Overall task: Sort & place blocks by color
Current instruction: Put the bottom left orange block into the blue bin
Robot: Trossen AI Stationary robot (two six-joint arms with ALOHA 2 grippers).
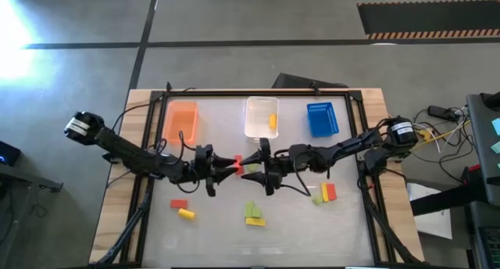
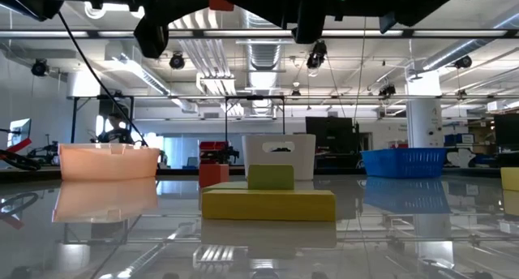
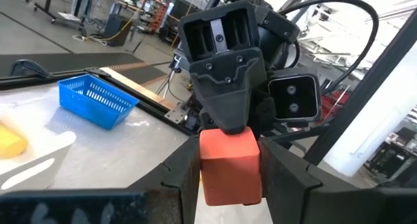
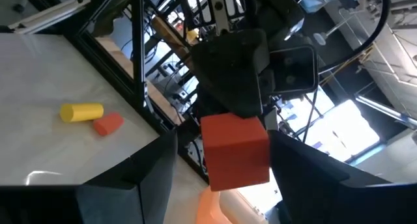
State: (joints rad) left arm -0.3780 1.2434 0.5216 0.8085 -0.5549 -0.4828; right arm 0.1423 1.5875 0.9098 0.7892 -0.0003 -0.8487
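Left end effector [image 1: 226, 166] grips one end of a matte red block [image 1: 237, 166], a rectangular brick held above the glossy surface [image 1: 211, 230] at mid-table. Right end effector [image 1: 251, 161] faces it, fingers open, straddling the block's other end without clear contact.

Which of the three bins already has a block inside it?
The clear bin, the middle one at the table's far edge, holds a yellow block. The orange bin and the blue bin beside it show nothing inside.
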